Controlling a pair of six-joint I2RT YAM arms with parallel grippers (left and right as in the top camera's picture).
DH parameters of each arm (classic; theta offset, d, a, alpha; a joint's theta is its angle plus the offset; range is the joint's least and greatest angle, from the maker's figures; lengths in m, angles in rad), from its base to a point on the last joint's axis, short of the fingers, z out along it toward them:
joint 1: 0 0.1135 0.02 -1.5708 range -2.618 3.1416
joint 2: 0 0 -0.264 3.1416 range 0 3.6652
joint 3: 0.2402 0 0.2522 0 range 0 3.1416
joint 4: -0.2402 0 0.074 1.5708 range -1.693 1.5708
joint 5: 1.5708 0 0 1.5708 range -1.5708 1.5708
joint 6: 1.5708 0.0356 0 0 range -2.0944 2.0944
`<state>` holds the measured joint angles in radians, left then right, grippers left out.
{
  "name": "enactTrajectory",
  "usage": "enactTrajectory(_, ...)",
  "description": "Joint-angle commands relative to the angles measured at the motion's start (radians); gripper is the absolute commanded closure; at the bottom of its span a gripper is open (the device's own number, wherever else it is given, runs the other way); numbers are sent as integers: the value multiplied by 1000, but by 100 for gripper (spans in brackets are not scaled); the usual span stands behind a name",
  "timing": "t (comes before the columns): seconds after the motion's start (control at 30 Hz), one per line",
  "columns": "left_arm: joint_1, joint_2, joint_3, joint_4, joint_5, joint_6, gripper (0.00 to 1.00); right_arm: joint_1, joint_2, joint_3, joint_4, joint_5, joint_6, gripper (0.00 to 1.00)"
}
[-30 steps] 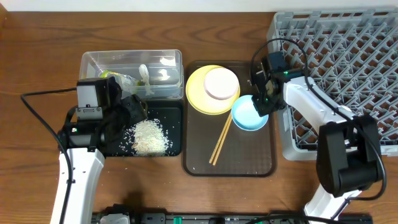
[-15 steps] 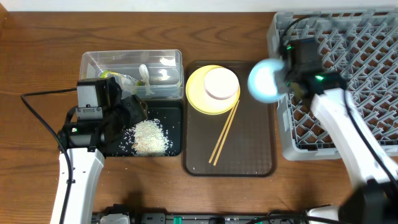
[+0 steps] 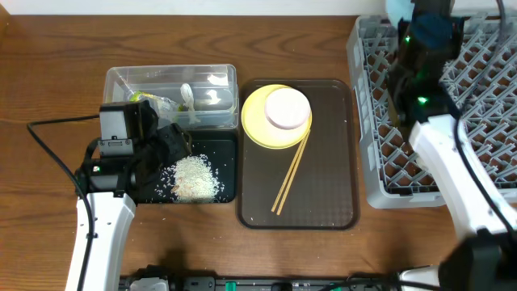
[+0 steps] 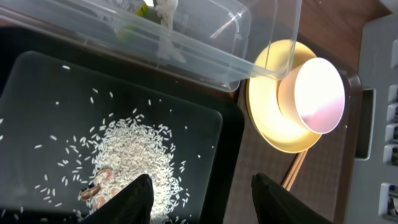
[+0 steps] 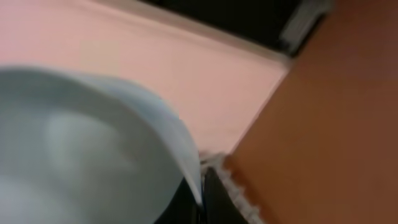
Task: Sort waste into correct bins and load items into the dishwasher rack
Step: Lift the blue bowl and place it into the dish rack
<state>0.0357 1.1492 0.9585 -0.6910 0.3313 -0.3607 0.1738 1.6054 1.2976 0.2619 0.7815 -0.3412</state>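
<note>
Nearest, the left hand [image 4: 202, 204] hangs half open over the black tray [image 3: 228, 192], with nothing between its fingers. Below it lies a heap of rice [image 3: 194, 178]. In the overhead view the left arm covers the tray's left part.

Just right of it on the bench [image 3: 48, 48] is the brown tray [image 3: 323, 202]. The chopsticks [image 3: 291, 174] lie slanted across it, their upper ends at the rim of the yellow plate [image 3: 257, 129]. The white bowl [image 3: 288, 109] sits on the plate.

Behind the black tray stands the clear tub [image 3: 222, 81], holding the green-yellow wrapper [image 3: 149, 101] and a white scrap [image 3: 187, 95].

To the right is the grey rack [image 3: 477, 121]. The right arm stretches across its left part and hides some of the pegs. At the far left corner of the rack the right hand [image 3: 416, 23] is closed on the rim of the light blue bowl [image 5: 81, 143], which is held up in the air.

A second ago that bowl sat on the brown tray beside the plate, already in the right hand. Half a second ago it was up over the edge between the tray and the rack. The whole length of the chopsticks now shows where the bowl had covered them. The left arm has not moved.
</note>
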Motion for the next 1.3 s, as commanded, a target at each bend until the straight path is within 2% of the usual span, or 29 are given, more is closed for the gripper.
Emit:
enactTrajectory(0.0,3,-6,3,0,-11,21,46,-32,90,4,128,128,-182,99)
enactTrajectory(0.17,3,-6,3,-1,-11,21,46,-50,217,4,299,128,-192,99)
enactTrajectory(0.37,3,-6,3,-5,-11,20,46,-56,356,4,384,123,-191,99)
enactTrajectory(0.67,3,-6,3,-12,-11,21,46,-54,483,4,386,119,-170,99)
enactTrajectory(1.27,3,-6,3,-12,-11,20,46,-45,505,4,364,105,-116,99)
